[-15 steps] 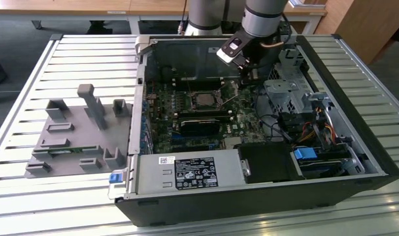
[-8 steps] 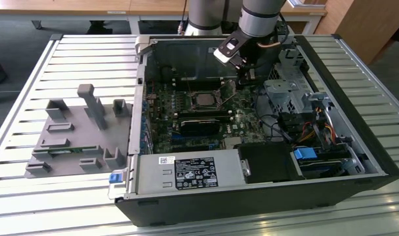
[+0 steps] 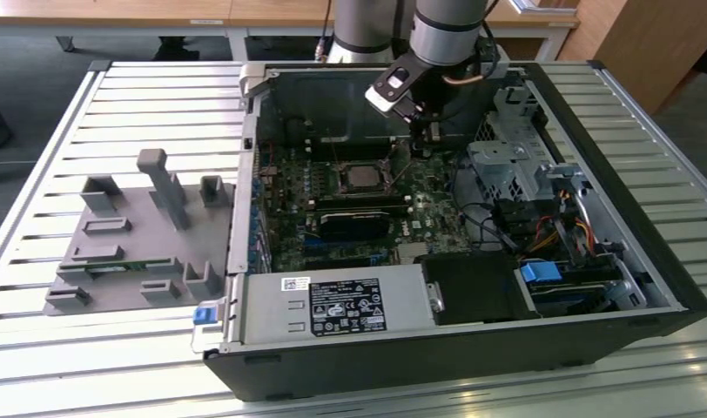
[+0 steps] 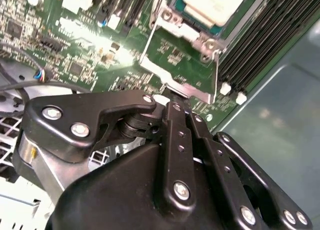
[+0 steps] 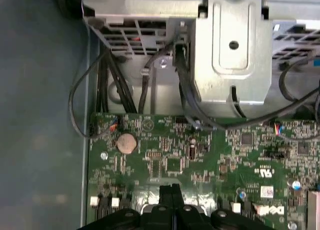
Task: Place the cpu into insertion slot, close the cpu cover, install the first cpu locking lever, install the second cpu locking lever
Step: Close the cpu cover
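Observation:
The cpu (image 4: 215, 2), pale and silvery, lies in the insertion slot (image 4: 210, 39) on the green board; in the exterior view it is the grey square (image 3: 360, 178) mid-board. The cpu cover (image 4: 180, 84), a thin metal frame, stands raised off the slot, and green board shows through its window. My gripper (image 4: 175, 107) is shut with its black fingertips right at the cover's free edge; whether they touch it is unclear. In the first wrist view the gripper (image 5: 171, 190) hovers just over the board. The exterior view's gripper (image 3: 425, 144) sits to the right of and behind the slot.
Black memory slots (image 4: 260, 39) run beside the socket, with the case wall (image 4: 280, 104) past them. A metal drive cage (image 5: 230, 44) and black cables (image 5: 185, 89) crowd one board edge. The power supply (image 3: 336, 305) fills the case front. A grey fixture (image 3: 133, 235) lies outside.

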Tool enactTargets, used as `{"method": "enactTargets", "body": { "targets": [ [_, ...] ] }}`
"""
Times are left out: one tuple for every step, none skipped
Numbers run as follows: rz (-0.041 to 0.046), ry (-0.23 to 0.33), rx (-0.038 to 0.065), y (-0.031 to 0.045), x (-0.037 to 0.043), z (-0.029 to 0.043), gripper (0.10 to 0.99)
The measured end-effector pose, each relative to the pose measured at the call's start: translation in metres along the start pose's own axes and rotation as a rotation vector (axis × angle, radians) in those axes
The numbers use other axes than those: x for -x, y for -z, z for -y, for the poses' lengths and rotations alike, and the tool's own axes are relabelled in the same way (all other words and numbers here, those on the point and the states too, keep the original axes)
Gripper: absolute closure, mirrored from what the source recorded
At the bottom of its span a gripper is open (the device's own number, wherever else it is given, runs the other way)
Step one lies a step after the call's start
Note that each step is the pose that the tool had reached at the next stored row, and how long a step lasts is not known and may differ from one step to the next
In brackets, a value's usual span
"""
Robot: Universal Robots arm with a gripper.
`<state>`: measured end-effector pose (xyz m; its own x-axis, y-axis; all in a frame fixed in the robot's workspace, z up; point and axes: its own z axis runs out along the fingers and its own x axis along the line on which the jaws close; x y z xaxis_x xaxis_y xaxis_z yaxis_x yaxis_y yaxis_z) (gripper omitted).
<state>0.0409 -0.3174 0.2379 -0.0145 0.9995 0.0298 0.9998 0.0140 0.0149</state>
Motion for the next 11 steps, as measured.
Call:
{"method": "enactTargets", "body": {
  "targets": [
    [0.0000, 0.000, 0.000, 0.0000, 0.0000, 0.0017, 0.980],
    [-0.0001, 0.000, 0.000, 0.0000, -0.0001, 0.0035, 0.980],
    [-0.0001, 0.000, 0.000, 0.0000, -0.0001, 0.0052, 0.980],
    [-0.0001, 0.000, 0.000, 0.0000, -0.0001, 0.0067, 0.980],
    [-0.0001, 0.000, 0.000, 0.0000, -0.0001, 0.0081, 0.980],
    [-0.0001, 0.000, 0.000, 0.0001, -0.0002, 0.0096, 0.980],
    [-0.0001, 0.000, 0.000, 0.0001, -0.0002, 0.0110, 0.980],
    [0.0000, 0.000, 0.000, 0.0001, -0.0002, 0.0124, 0.980],
    [-0.0001, 0.000, 0.000, 0.0001, -0.0002, 0.0137, 0.980],
    [-0.0001, 0.000, 0.000, 0.0001, -0.0002, 0.0150, 0.980],
    [-0.0001, 0.000, 0.000, 0.0001, -0.0002, 0.0162, 0.980]
  ]
}}
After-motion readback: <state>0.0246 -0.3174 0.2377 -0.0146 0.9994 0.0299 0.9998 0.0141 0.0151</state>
